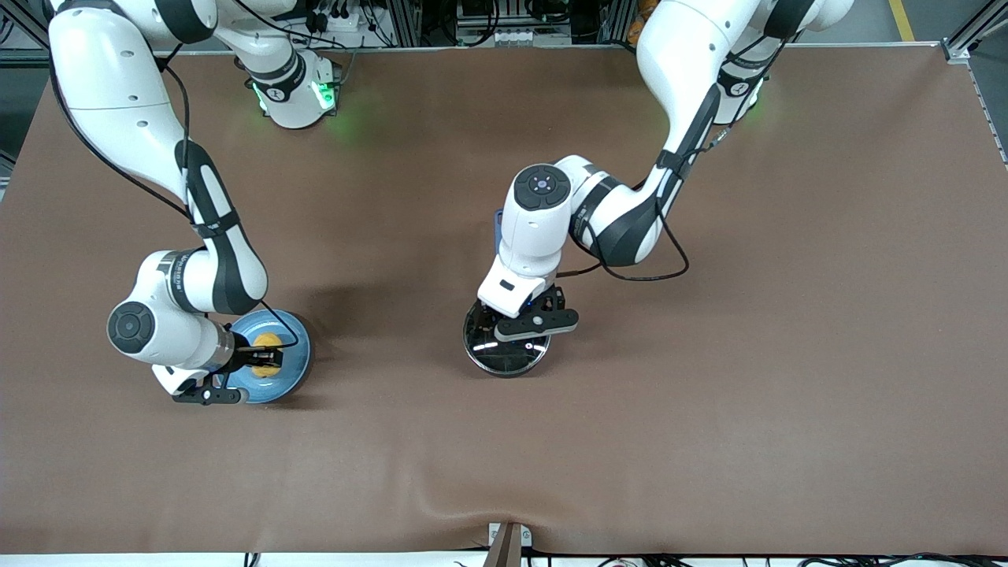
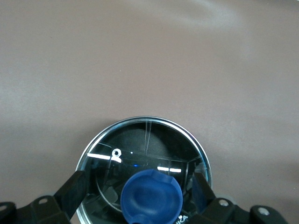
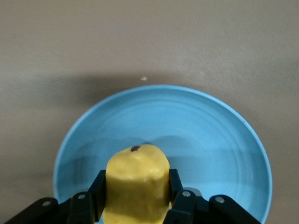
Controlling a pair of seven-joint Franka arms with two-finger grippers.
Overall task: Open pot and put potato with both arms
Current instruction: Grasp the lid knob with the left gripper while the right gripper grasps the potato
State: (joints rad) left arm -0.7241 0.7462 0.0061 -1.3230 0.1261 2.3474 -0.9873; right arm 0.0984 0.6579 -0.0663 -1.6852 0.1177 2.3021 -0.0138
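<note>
Nearest the table's front edge, the right gripper (image 1: 266, 361) pinches the potato (image 3: 136, 184) on the plate (image 1: 295, 370). Mid-table, the left gripper (image 1: 520, 315) straddles, fingers apart, the lid knob (image 2: 152, 198) on the pot (image 1: 505, 356). A shallow grip could drop either.

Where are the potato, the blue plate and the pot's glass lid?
potato (image 3: 136, 179): right wrist view, its yellow top.
blue plate (image 3: 210, 135): right wrist view, bare inner surface.
glass lid (image 2: 140, 140): left wrist view, glass above the blue knob.
</note>
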